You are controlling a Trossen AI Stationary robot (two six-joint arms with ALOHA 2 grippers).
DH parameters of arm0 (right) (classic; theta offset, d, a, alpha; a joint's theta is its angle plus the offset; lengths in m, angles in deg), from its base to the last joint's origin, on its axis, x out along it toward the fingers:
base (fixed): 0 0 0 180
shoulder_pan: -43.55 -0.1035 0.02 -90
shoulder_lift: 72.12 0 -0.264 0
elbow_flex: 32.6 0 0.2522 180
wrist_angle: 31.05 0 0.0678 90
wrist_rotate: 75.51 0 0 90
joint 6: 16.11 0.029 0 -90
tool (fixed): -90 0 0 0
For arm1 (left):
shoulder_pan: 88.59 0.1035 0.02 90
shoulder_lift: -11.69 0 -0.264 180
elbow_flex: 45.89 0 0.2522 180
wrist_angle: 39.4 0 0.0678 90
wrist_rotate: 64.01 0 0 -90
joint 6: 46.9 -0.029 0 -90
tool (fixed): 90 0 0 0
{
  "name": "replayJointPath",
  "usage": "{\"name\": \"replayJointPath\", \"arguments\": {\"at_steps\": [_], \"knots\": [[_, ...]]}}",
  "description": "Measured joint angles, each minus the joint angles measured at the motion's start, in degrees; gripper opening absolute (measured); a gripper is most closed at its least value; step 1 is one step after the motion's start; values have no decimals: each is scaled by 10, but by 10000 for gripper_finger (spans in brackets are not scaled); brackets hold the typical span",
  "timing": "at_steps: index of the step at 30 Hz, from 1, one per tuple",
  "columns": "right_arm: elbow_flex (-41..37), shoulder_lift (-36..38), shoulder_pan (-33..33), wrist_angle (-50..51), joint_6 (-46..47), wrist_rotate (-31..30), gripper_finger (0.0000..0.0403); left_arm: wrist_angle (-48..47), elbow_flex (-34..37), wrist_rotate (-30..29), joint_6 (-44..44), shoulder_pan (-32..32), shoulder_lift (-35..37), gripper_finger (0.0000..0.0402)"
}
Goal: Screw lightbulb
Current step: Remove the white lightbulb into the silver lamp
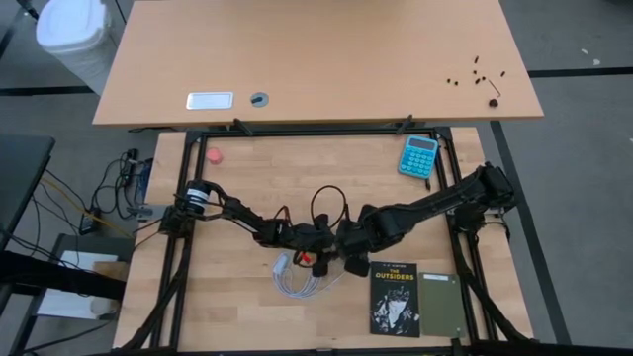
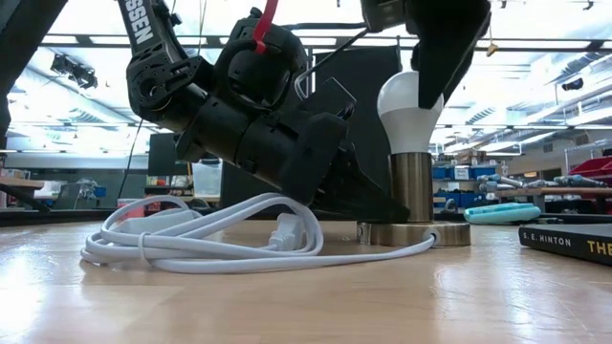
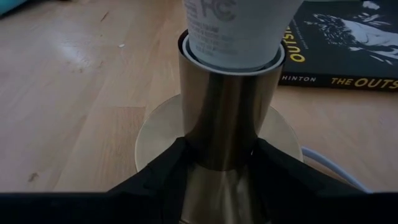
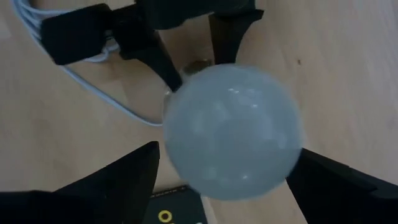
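Just left of the black book (image 2: 574, 241): brass socket (image 2: 413, 196), upright, lightbulb (image 2: 406, 107) seated in its top. Left gripper (image 3: 217, 165): clamped on the socket stem, steadying it. Right gripper (image 4: 227, 171): above the bulb, fingers (image 4: 118, 180) standing off its sides. Step, by your reckoning: re-gripping between turns. Next: you close squarely on the glass and twist without tipping the socket.

I find the lightbulb (image 2: 405, 103) upright, a small white pear-shaped bulb with its rounded end uppermost. Its neck (image 3: 231, 34) bears grey printed lettering and sits down inside the open top of a brushed-metal socket tube (image 3: 225, 115), which rises from a round disc base (image 2: 414, 233) on the wooden table. From directly above I see the dome (image 4: 233, 130) as smooth and frosted.
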Motion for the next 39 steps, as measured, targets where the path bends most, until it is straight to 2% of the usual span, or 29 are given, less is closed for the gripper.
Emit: {"name": "replayJointPath", "arguments": {"at_steps": [19, 30, 39], "knots": [[0, -3, 46, -41, -48, 60, 324, 1, 0, 0, -2, 0, 0, 182], [-1, -42, 46, -44, -74, 61, 318, 0, 0, -3, -2, 0, 0, 182], [-1, -45, 46, -43, -74, 57, 310, -2, 0, -5, -3, 0, 0, 182]]}}
